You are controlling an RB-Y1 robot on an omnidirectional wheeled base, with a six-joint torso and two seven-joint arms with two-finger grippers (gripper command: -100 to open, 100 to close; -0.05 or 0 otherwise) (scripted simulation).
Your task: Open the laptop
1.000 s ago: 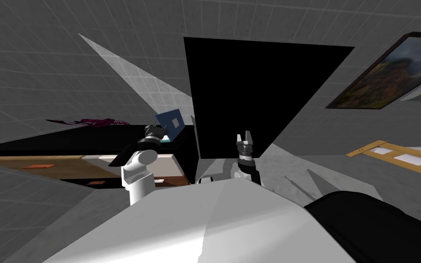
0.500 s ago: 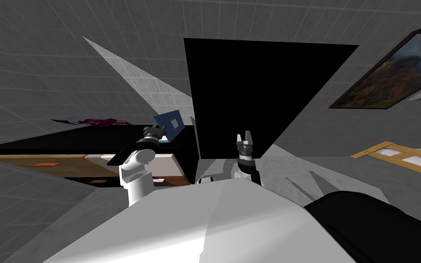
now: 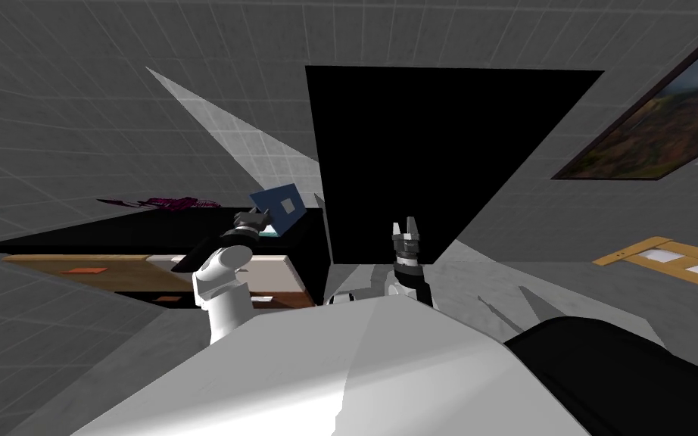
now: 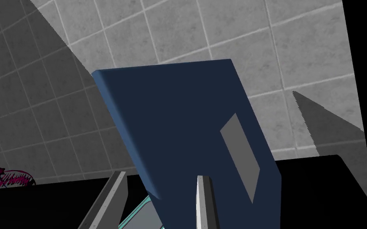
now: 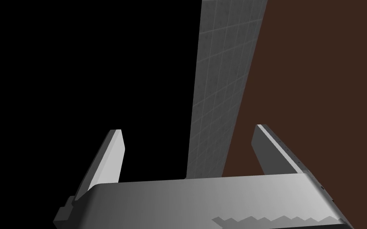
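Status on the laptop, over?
Left gripper at the laptop lid, by its edge. Right gripper open, holding nothing. Lid raised, blue back toward the left wrist camera. Nothing seen blocking it.

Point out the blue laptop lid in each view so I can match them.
Head view: laptop lid raised on the black counter, at the left end effector.
Left wrist view: laptop lid centre, close ahead.
Right wrist view: faces a brown panel instead.
Shared landmark: magenta item on the black counter.
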